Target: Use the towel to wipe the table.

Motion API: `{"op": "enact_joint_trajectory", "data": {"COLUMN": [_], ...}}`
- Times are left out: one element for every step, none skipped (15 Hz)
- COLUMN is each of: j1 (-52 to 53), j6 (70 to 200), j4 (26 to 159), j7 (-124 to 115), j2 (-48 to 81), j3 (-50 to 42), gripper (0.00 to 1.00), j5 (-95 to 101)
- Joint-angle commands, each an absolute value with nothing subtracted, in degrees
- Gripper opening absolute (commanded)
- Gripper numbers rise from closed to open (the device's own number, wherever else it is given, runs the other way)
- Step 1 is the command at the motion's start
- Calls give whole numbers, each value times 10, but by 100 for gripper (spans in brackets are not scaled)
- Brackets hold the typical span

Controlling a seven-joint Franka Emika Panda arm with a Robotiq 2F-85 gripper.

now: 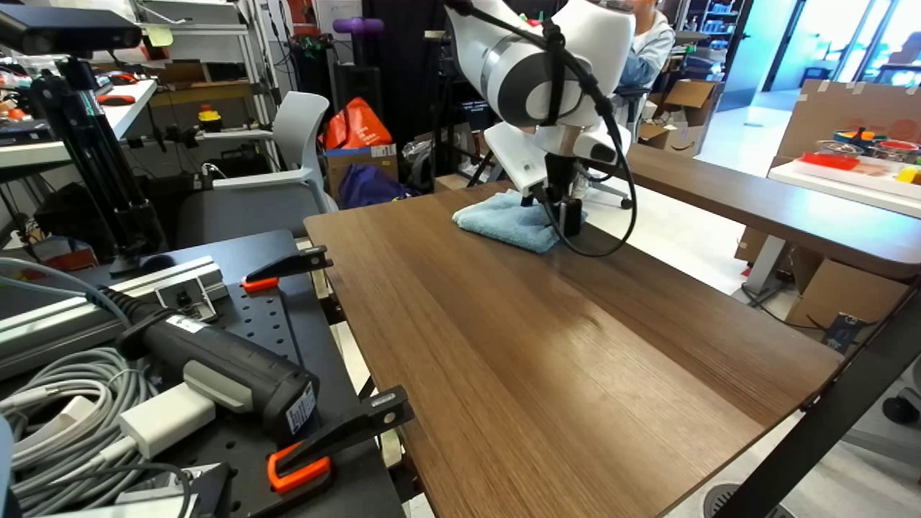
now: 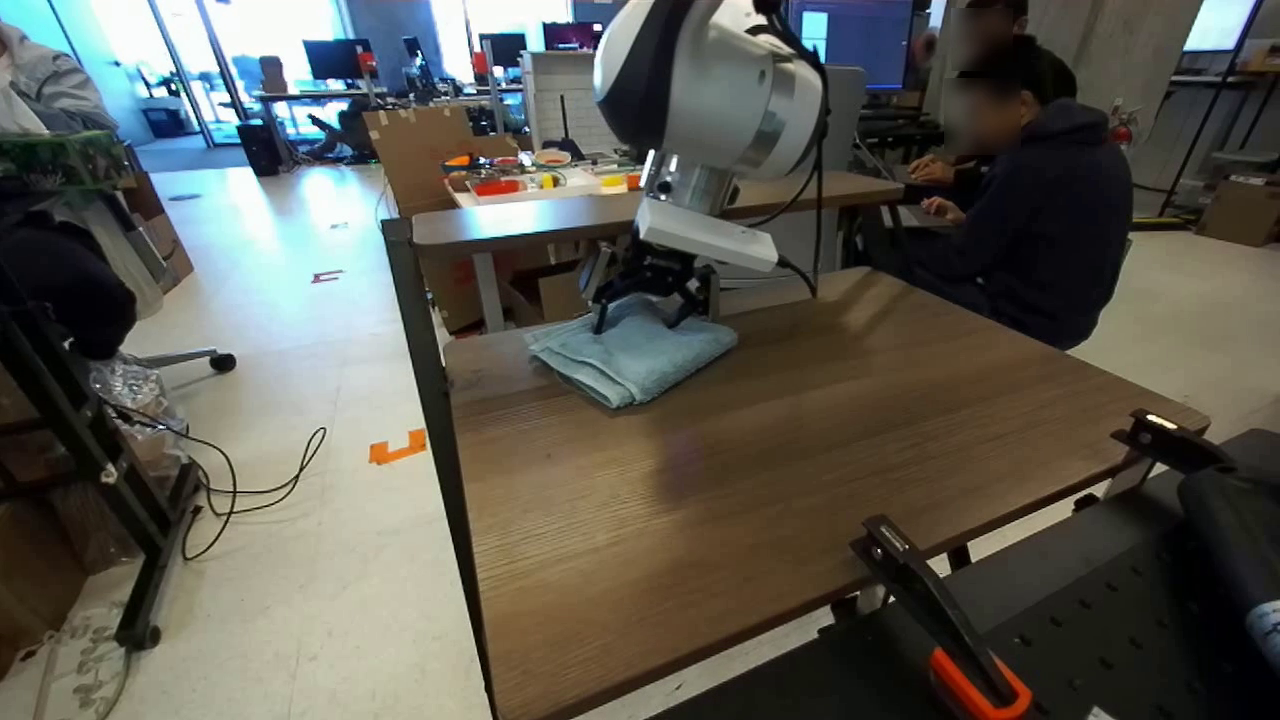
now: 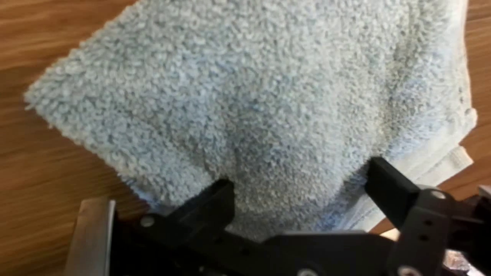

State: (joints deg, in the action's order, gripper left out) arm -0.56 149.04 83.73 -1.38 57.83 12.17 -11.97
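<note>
A folded light blue towel lies on the brown wooden table point(image 1: 518, 345) near its far end; the towel point(image 1: 500, 219) point(image 2: 640, 365) shows in both exterior views. In the wrist view the towel point(image 3: 249, 88) fills most of the picture, with its layered pale hem at the right. My gripper point(image 2: 638, 320) points down over the towel. In the wrist view my gripper's black fingers point(image 3: 300, 176) are wide apart and their tips touch or press into the cloth, which bulges a little between them. The tips' exact depth in the cloth is hidden.
A black workbench point(image 1: 266, 316) with orange-tipped clamps point(image 1: 302, 467), a black tool point(image 1: 223, 367) and coiled cables point(image 1: 72, 403) adjoins the table. A black post point(image 2: 425, 400) stands at the table's edge. A second table point(image 2: 560, 220) stands behind. People sit nearby point(image 2: 1030, 220).
</note>
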Motion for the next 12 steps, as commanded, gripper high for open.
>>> {"op": "enact_joint_trajectory", "data": {"j1": [-30, -30, -30, -31, -28, -30, -30, -30, -33, -31, -30, -26], "j6": [1508, 1501, 1504, 1502, 1503, 1502, 1502, 1501, 1501, 1501, 1501, 1501], "j4": [938, 954, 973, 985, 1005, 1018, 1034, 1053, 1063, 1077, 1087, 1102], "j7": [-13, -19, -23, -24, -31, -35, -39, -45, -46, -52, -56, -65], "j2": [499, 486, 471, 463, 447, 440, 430, 417, 415, 407, 405, 397], "j3": [95, 80, 68, 55, 40, 28, 17, 4, -5, -16, -28, -41], "gripper": [100, 100, 100, 100, 100, 100, 100, 100, 100, 100, 100, 100], "j5": [-126, -119, -116, -113, -110, -109, -108, -106, -105, -102, -99, -94]}}
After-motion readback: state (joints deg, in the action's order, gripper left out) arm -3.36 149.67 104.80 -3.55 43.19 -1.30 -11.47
